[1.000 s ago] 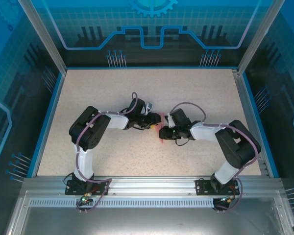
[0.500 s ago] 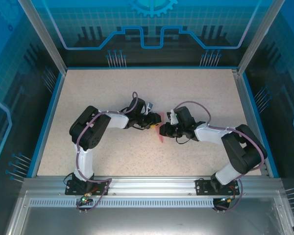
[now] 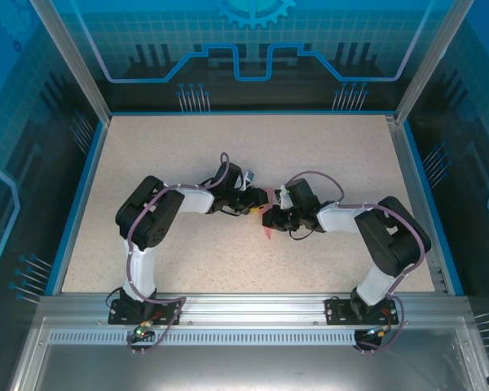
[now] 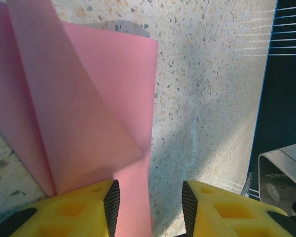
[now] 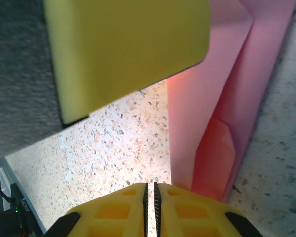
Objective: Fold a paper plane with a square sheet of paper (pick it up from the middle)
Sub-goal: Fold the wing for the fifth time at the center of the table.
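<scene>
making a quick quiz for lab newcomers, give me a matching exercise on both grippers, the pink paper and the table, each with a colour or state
Things:
1 left gripper
2 right gripper
3 sheet of paper
4 table

Colour or state:
a speckled beige
b jaws closed together
c pink, folded over
d jaws apart

Pairs: 1-d, 2-b, 3-c, 4-a

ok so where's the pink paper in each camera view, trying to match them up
top external: the pink paper is a small sliver near the centre of the speckled tabletop.
left wrist: the paper covers most of the left half, folded over itself.
right wrist: the paper runs down the right side, with its layers showing.
shared landmark: the speckled tabletop beneath the paper.
</scene>
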Robot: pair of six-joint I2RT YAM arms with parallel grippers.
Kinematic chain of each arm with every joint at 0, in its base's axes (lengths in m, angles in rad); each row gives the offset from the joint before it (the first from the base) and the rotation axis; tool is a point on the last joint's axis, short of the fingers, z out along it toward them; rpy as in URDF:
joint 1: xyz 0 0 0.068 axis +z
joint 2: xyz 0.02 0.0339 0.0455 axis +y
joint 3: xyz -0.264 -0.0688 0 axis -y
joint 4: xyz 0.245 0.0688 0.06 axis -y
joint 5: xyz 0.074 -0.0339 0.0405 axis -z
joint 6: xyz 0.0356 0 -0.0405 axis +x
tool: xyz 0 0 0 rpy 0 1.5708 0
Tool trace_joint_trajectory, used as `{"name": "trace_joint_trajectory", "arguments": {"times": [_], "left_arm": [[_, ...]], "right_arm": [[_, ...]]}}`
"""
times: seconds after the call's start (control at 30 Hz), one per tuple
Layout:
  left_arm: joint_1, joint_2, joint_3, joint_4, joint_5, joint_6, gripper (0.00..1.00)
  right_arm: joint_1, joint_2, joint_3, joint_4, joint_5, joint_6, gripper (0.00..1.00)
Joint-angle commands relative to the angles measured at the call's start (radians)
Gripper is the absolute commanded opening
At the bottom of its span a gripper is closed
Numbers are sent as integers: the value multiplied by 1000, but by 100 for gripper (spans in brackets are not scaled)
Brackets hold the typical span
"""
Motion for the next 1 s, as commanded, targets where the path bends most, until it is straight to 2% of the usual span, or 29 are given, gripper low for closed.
{"name": "trace_joint_trajectory", "arguments": {"times": [0.0, 0.5, 0.8, 0.9, 0.97], "left_arm": [[0, 48, 11, -55, 1, 27, 41], [0, 57, 14, -62, -2, 24, 41], [-2, 57, 10, -69, -1, 26, 41], [0, 60, 10, -67, 1, 25, 41], [-1, 63, 13, -67, 0, 23, 41]], "right_arm": [[-7, 12, -9, -29, 16, -14, 14], [-18, 20, -83, -64, 50, -3, 12], [-10, -96, -65, -60, -12, 14, 11], [31, -149, -39, -109, 105, 46, 12], [56, -151, -14, -101, 130, 51, 12]]}}
